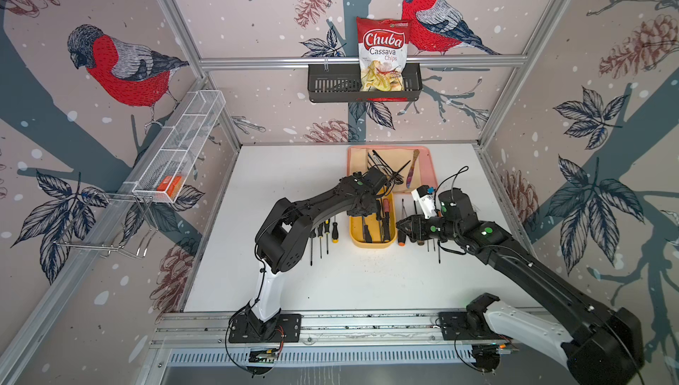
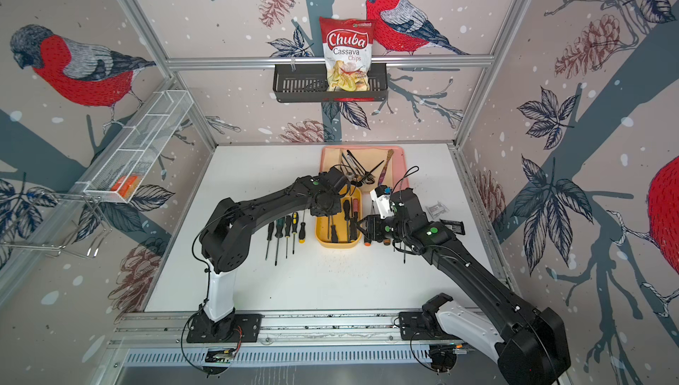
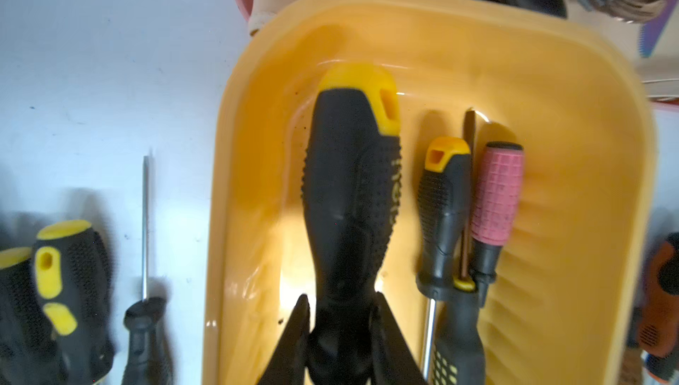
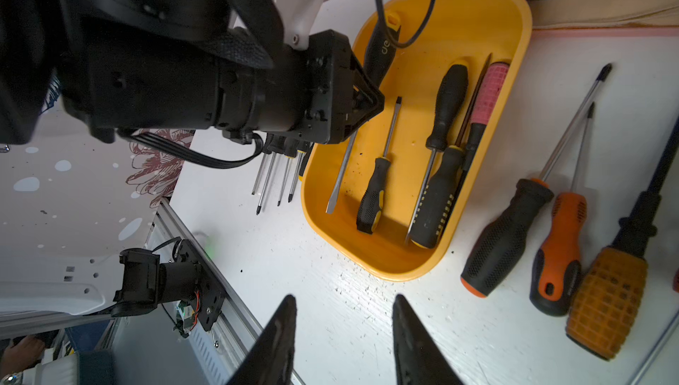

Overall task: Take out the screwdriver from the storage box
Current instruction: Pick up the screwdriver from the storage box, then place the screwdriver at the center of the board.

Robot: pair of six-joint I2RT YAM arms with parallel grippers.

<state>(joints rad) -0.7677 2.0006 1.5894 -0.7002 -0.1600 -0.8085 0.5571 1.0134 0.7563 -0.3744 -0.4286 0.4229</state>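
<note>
Left jaws around black-yellow screwdriver (image 3: 351,195) in storage box (image 3: 551,100)

Mustard storage box (image 3: 477,52), low-walled; black-yellow screwdriver (image 3: 349,188) inside, lengthwise, clamped in left tool (image 3: 341,295).

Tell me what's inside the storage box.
The storage box holds five: large screwdriver gripped by the left end effector, small screwdriver, two black-handled screwdrivers, pink-handled screwdriver. The pink one's shaft is covered.
</note>
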